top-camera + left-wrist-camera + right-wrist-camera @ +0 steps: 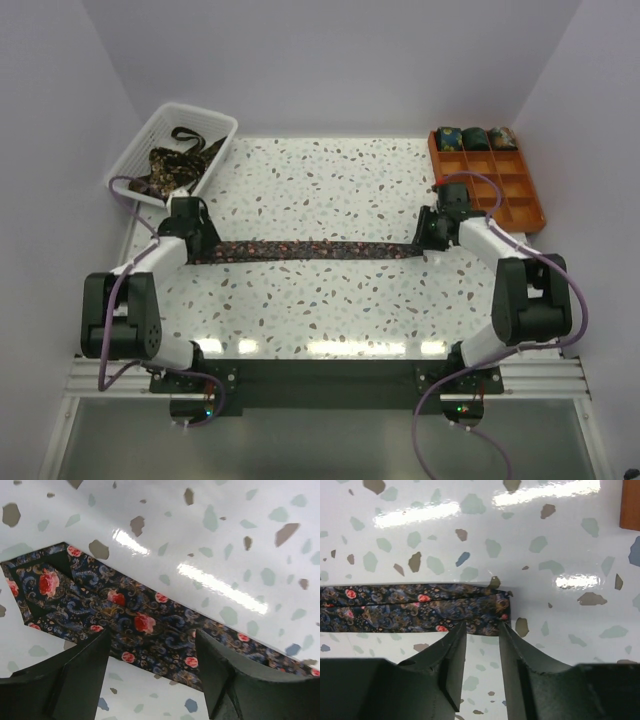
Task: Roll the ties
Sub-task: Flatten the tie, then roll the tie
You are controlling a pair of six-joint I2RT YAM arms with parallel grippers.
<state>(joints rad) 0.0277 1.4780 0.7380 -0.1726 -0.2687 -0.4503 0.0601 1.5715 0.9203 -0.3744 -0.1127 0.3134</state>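
Observation:
A long dark floral tie [310,250] lies flat and straight across the middle of the table. My left gripper [200,246] hovers over its pointed wide end. In the left wrist view the gripper [152,642] is open, and the tie [140,625] runs on the table under the gap between its fingers [80,670]. My right gripper [426,240] is at the tie's narrow folded end. Seen from the right wrist, this gripper [482,629] stands open by a narrow gap, its tips at the edge of the tie [420,611], with a strip of the tie and table between them.
A white mesh basket [135,152] at the back left holds more loose ties [180,162]. An orange gridded tray [520,205] at the back right has several rolled ties [475,138] in its far row. Its corner [631,505] shows in the right wrist view.

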